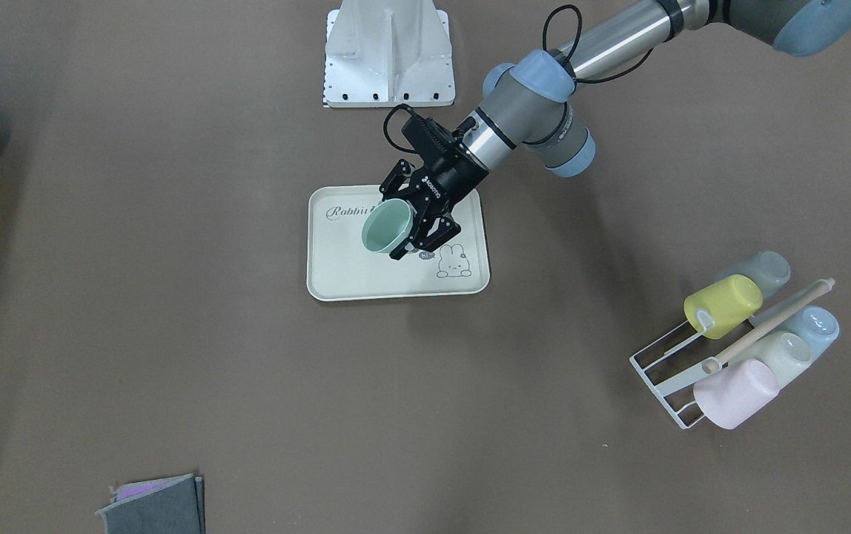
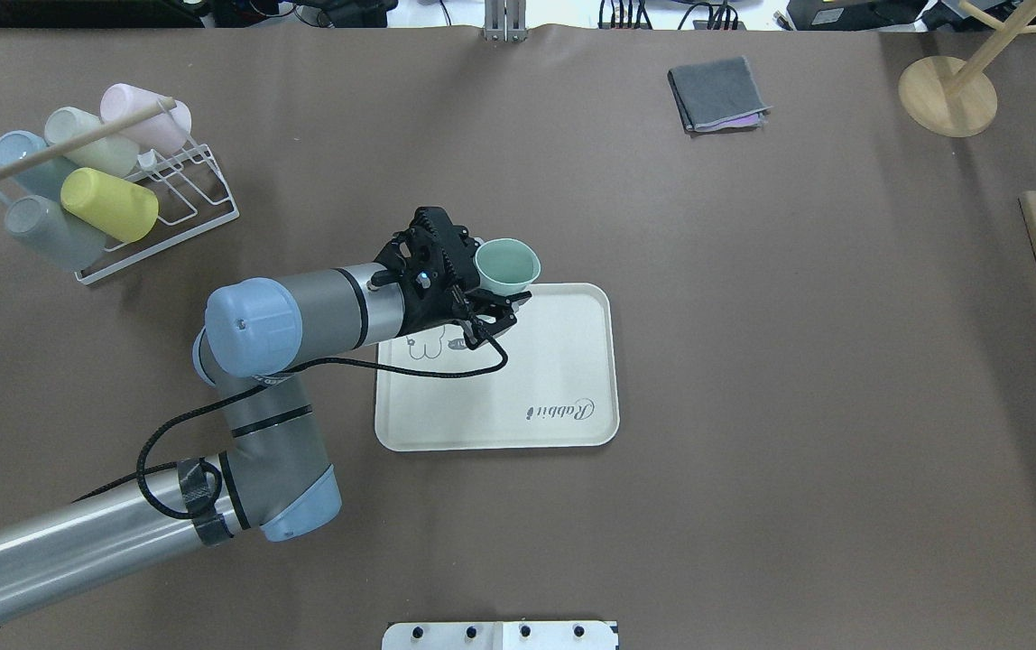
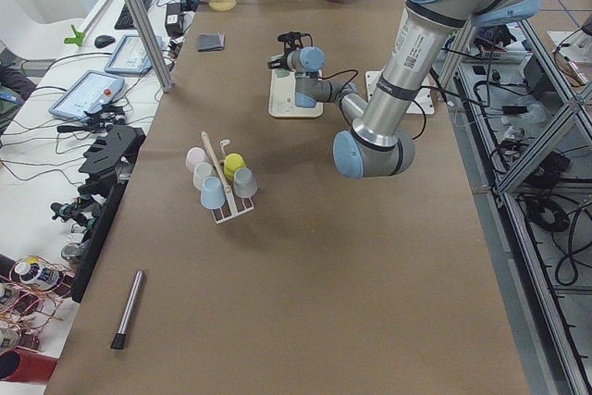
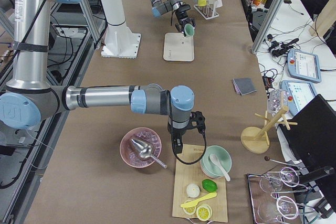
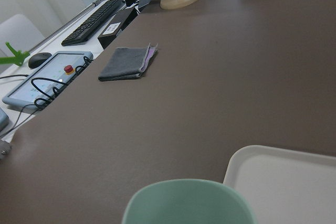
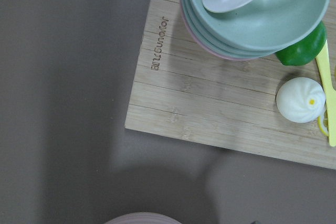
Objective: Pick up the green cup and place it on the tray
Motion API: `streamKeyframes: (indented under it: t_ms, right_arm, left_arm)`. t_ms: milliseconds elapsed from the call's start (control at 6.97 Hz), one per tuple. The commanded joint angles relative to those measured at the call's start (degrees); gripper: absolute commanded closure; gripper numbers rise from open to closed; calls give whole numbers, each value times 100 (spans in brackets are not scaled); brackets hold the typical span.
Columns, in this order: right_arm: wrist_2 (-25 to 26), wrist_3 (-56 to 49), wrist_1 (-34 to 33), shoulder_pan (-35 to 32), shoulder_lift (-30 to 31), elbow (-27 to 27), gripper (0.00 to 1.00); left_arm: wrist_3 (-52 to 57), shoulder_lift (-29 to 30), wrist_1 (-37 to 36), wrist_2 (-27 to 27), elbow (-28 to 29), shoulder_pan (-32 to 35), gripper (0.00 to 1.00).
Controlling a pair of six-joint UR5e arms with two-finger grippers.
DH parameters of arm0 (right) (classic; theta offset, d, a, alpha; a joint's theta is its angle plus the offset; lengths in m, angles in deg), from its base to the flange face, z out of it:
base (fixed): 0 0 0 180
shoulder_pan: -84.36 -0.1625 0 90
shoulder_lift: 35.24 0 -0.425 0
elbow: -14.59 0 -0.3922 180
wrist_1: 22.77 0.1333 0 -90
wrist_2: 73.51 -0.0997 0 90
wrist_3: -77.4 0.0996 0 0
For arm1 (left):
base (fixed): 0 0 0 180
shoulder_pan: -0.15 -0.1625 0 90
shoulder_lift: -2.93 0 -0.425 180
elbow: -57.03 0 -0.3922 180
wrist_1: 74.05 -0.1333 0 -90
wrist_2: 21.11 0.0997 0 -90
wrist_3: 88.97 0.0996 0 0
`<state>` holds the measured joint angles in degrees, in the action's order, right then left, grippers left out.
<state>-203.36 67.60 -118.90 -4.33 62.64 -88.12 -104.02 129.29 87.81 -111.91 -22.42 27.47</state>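
right of the wire rack (image 2: 184, 194) of pastel cups, the left hand (image 2: 493, 276) is clenched on the green cup (image 2: 507, 264), holding it tilted in the air above the tray (image 2: 572, 379) on the tabletop (image 2: 798, 406), while the right hand (image 4: 175, 139), beside a wooden board (image 4: 184, 179), is open.

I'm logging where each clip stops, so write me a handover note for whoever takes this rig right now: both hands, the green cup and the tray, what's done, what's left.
Left hand: shut on the small mint-green plastic cup, held tilted in the air over the cream-yellow rectangular "Rabbit" tray.
Right hand: far off by the wooden cutting board. It is open.
Done: cup picked up and brought to the tray.
Left: lower the cup, set it on the tray, open the hand and pull away.
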Motion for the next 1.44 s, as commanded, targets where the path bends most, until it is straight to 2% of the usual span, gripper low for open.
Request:
streamKeyframes:
  t_ms: [0,431,574,1292]
  right_arm:
    - [-5,5,-2,0,3,5,0]
    - [-84,5,-11,0,3,23,0]
    - [-84,5,-2,0,3,75,0]
    - [-93,-21,-2,0,-5,102,0]
  left_arm:
    - [-59,126,1288,-16,648,-60,66]
    - [-77,108,3056,-59,1571,-130,66]
    - [-277,108,3348,-164,1713,-147,66]
    - [-692,143,3483,-306,1846,-288,66]
